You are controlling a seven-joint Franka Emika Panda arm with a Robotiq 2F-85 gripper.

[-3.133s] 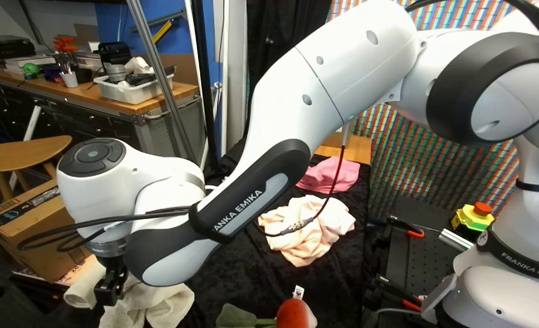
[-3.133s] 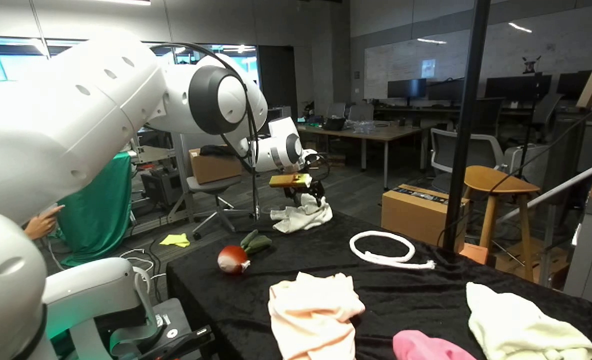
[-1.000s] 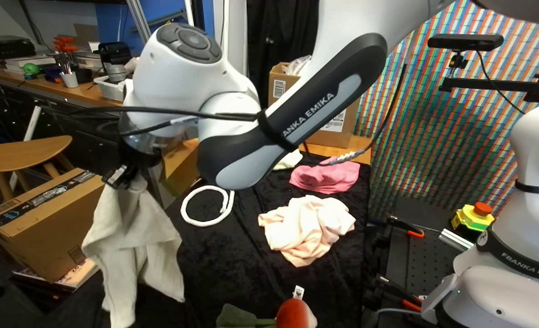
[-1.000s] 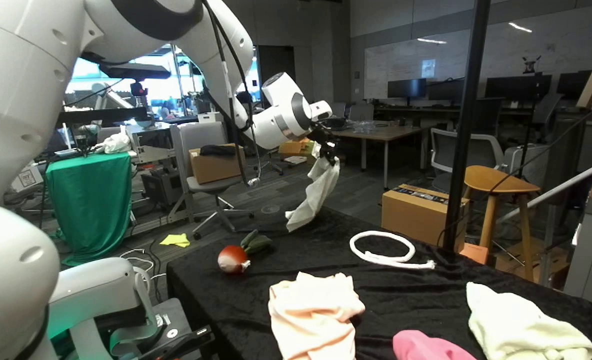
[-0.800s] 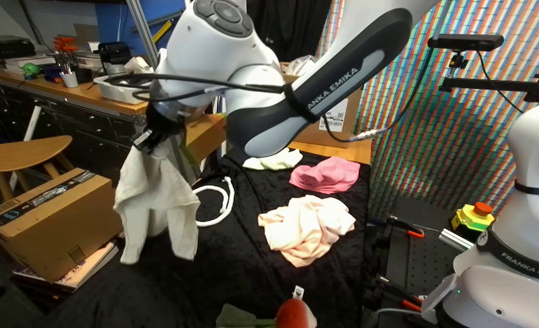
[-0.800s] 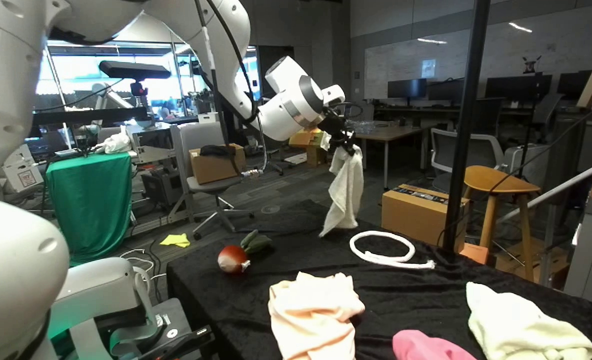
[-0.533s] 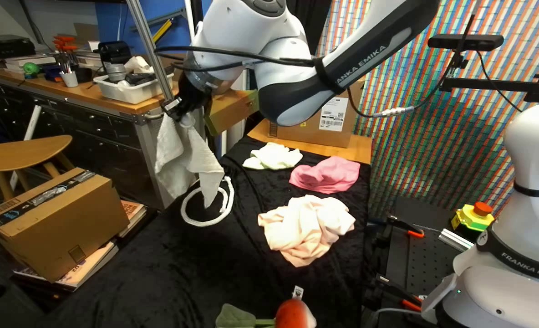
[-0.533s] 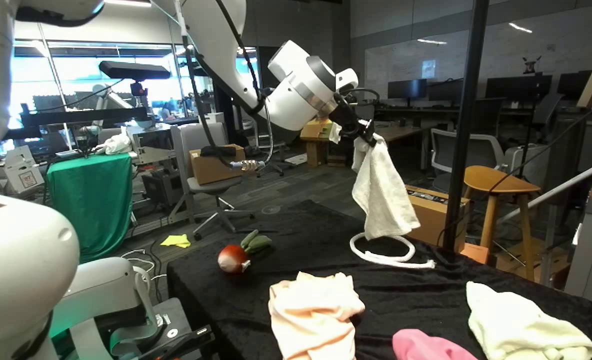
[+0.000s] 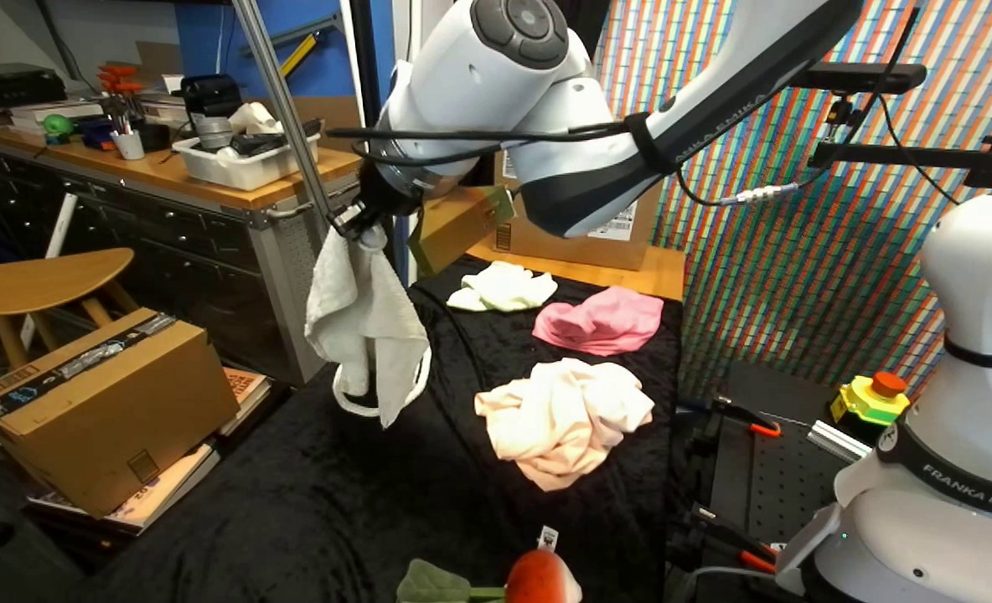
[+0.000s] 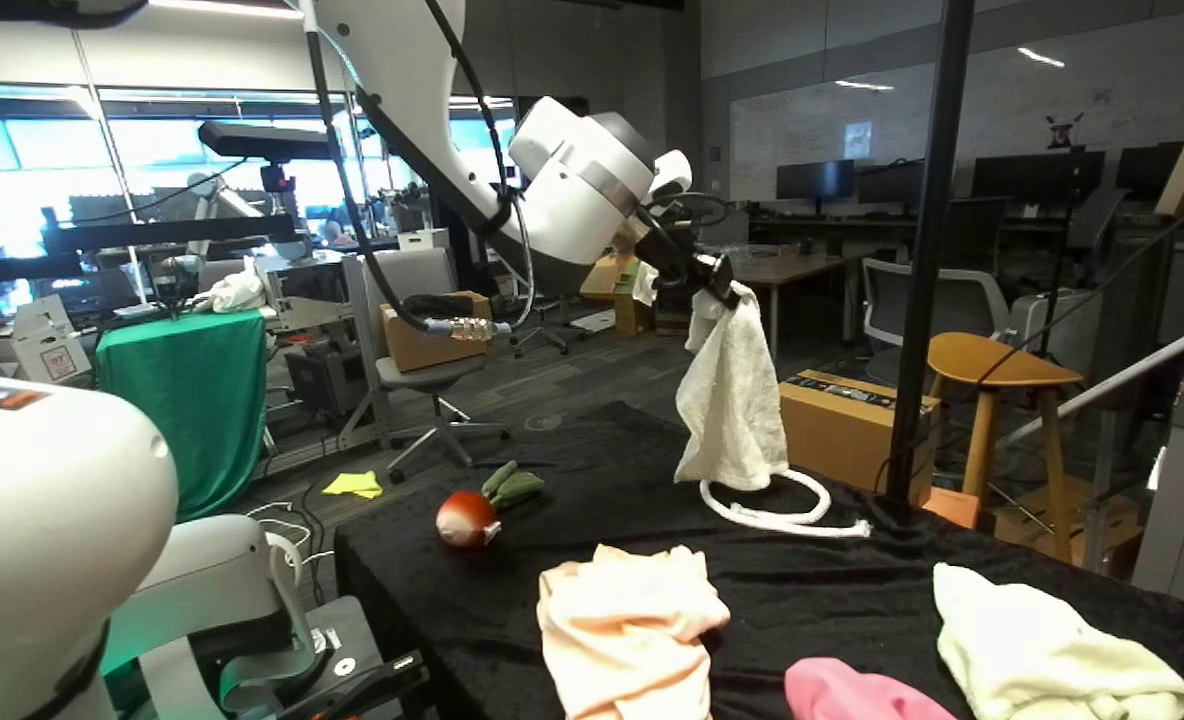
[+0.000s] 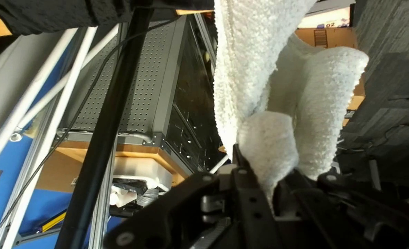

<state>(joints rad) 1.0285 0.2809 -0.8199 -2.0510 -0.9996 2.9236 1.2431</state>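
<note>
And there dangles the white towel (image 10: 732,410), up in the air above the black tablecloth (image 9: 286,494), gathered at its top into my gripper (image 11: 267,173); I have it clamped between nearly closed jaws, with a stubby tuft of it poking out between them in the wrist view; its lower end hangs in front of a coiled white rope (image 10: 774,521) in both exterior views, and whether the two touch I cannot tell; near the rope, a crumpled peach cloth (image 9: 563,423), with a pink cloth (image 9: 601,322) beyond that and a pale green cloth (image 9: 503,287) near the pink one; off on its own, a leafy toy vegetable (image 10: 466,520); and past the tablecloth, a cardboard box (image 9: 119,410) and a wooden stool (image 10: 1000,362)
</note>
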